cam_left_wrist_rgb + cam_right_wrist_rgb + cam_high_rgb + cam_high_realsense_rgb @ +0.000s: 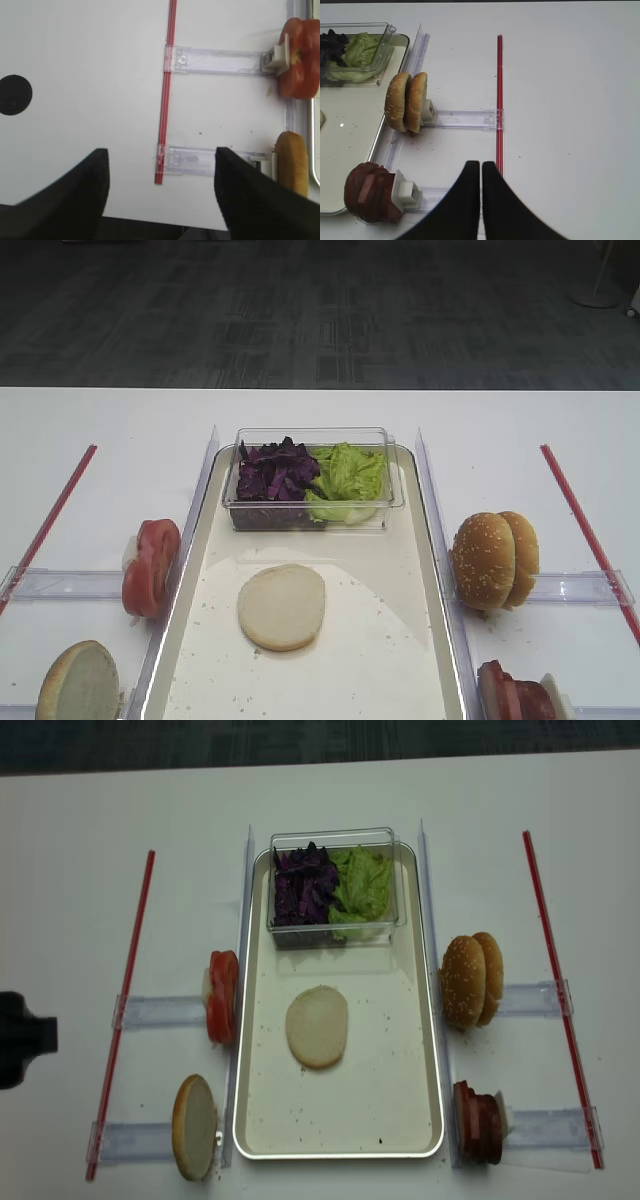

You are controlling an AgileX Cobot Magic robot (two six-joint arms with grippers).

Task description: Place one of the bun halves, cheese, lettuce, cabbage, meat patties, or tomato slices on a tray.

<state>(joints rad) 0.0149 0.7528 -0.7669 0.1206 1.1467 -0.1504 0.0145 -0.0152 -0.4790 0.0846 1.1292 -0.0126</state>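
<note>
A plain bun half (282, 606) (317, 1026) lies flat in the middle of the cream-white tray (340, 670) (375, 1095). Purple cabbage (275, 472) and green lettuce (347, 475) fill a clear tub at the tray's far end. Left of the tray, tomato slices (150, 565) (299, 59) stand on edge. Meat patties (370, 192) (478, 1122) stand to its right. Over bare table left of the tray, my left gripper (162, 150) is open and empty. My right gripper (480, 163) is part open and empty, right of the patties. Cheese is out of view.
Two sesame buns (495, 560) (406, 101) stand on edge right of the tray, and another bun (78, 682) (291, 162) at the front left. Red strips (125, 1000) (555, 980) and clear plastic holders (215, 59) lie on both sides. A dark part of the left arm (20, 1035) shows at the left edge.
</note>
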